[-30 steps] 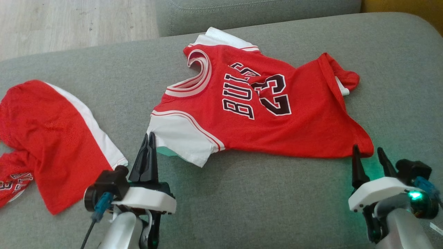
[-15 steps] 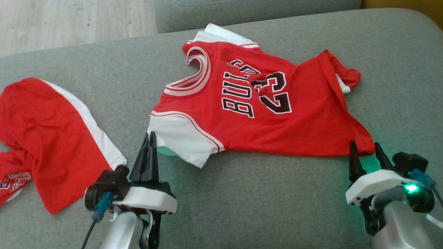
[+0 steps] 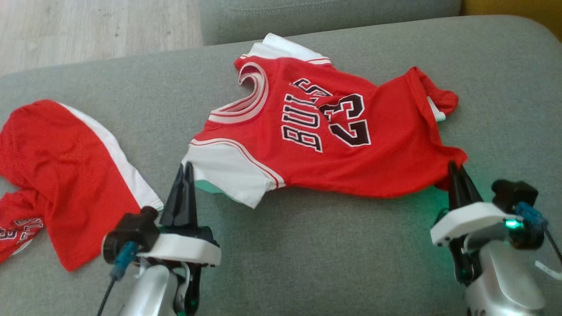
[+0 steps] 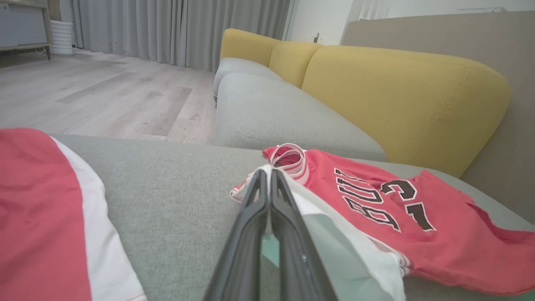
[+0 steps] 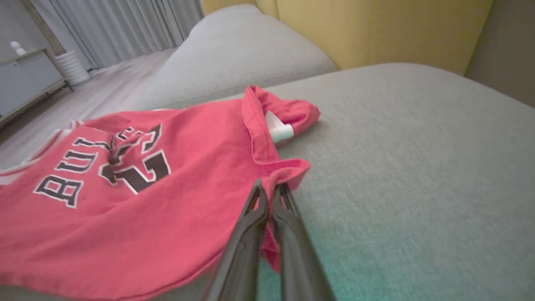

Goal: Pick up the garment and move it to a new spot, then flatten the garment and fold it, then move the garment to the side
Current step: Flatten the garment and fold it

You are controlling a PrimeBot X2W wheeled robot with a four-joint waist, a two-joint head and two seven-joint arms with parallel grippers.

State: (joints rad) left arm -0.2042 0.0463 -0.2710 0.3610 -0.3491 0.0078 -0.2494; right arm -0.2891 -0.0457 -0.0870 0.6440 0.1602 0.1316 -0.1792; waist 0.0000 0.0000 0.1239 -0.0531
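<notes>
The garment (image 3: pixel 386 153) is a red jersey with white sleeves and black lettering, spread crumpled across the grey sofa cushion (image 3: pixel 316 254). My left gripper (image 3: pixel 188 166) is shut on the edge of its near white sleeve (image 4: pixel 334 234), which is lifted slightly off the cushion. My right gripper (image 3: pixel 455 165) is shut on the red hem corner (image 5: pixel 288 169) at the garment's near right end. In the right wrist view the fabric bunches around the right gripper (image 5: pixel 269 184). The left wrist view shows the left gripper (image 4: pixel 267 171) pressed together at the sleeve edge.
A second red and white garment (image 3: pixel 57 175) lies on the cushion's left side, near my left arm. Beyond the cushion are another grey seat (image 4: pixel 267 113), yellow backrests (image 4: pixel 401 92) and wooden floor (image 3: pixel 88 30). Bare cushion lies in front and to the right.
My right gripper has shut on the hem corner, which has drawn in and bunched at its tips. The left gripper has stayed shut on the sleeve.
</notes>
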